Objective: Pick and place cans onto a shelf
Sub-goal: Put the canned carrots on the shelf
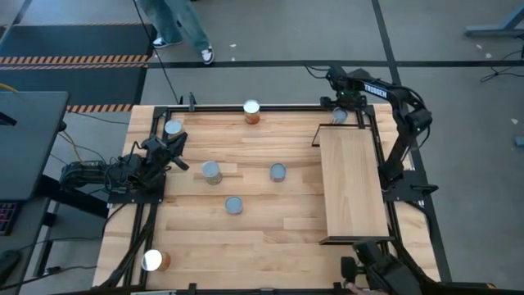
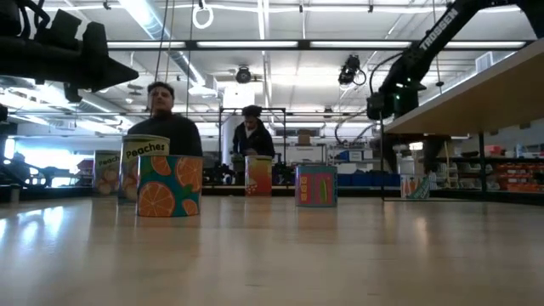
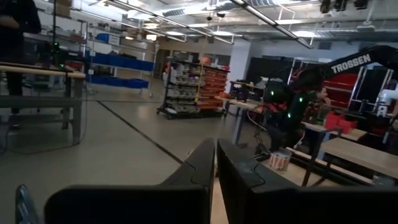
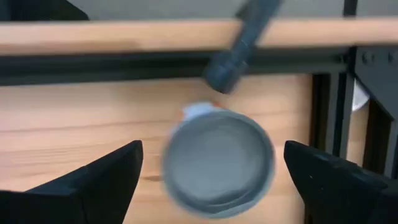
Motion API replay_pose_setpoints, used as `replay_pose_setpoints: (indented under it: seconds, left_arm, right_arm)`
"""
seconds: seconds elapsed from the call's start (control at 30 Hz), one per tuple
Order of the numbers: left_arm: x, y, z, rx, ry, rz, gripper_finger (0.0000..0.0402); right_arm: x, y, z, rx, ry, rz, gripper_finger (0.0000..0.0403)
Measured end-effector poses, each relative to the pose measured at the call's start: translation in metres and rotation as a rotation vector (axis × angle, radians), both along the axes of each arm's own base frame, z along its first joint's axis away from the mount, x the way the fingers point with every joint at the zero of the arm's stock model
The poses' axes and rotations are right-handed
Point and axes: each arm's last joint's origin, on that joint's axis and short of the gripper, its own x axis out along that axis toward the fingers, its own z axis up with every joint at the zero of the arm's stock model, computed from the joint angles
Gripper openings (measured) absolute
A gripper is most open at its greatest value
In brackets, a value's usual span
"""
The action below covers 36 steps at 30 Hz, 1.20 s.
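Shelf [image 1: 354, 184] board bare: no can on it yet, whole job apparently ahead. Near corner: one can upright. Mid-table: three upright cans [image 1: 235, 206], tops sealed, contents unseen. Left gripper [image 1: 174, 148] pressed together, empty, beside another can [image 1: 173, 128]. Far edge: white-topped can [image 1: 251, 111]. Far corner, by shelf end: right gripper [image 4: 211, 163] spread wide, straddling grey-topped can [image 4: 219, 163], not pinching.

The light plank wooden surface [image 1: 246, 229] is seen straight down from overhead, both arms included. A second camera is set right at surface height, facing level into the room. The left wrist view is pointed out across the floor. The right wrist view is held close above a grey-topped round can [image 4: 217, 163], also caught overhead.
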Motion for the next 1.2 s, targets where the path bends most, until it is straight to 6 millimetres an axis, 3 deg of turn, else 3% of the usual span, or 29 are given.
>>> replay_pose_setpoints:
  seconds: [0.23,0.57,0.9,1.0,1.2]
  left_arm:
    - [-0.001,0.001,0.0,-0.01,-0.002,0.03,0.0025]
    - [-0.001,0.001,0.0,-0.005,0.003,0.031,0.0025]
    - [-0.001,0.001,0.0,0.009,0.029,0.058,0.0025]
    - [-0.002,0.002,0.0,-0.003,0.026,0.09,0.0025]
    - [-0.002,0.002,0.0,-0.006,0.024,0.095,0.0025]
  right_arm:
    - [-0.002,-0.005,-0.01,-0.025,-0.027,0.009,0.0389]
    - [-0.004,0.006,-0.021,0.052,-0.024,-0.011,0.033]
    - [0.006,0.008,-0.02,0.003,0.012,0.027,0.0292]
    - [0.011,0.008,-0.004,-0.033,0.004,0.039,0.0292]
    - [0.035,0.026,0.067,-0.199,-0.1,0.082,0.0291]
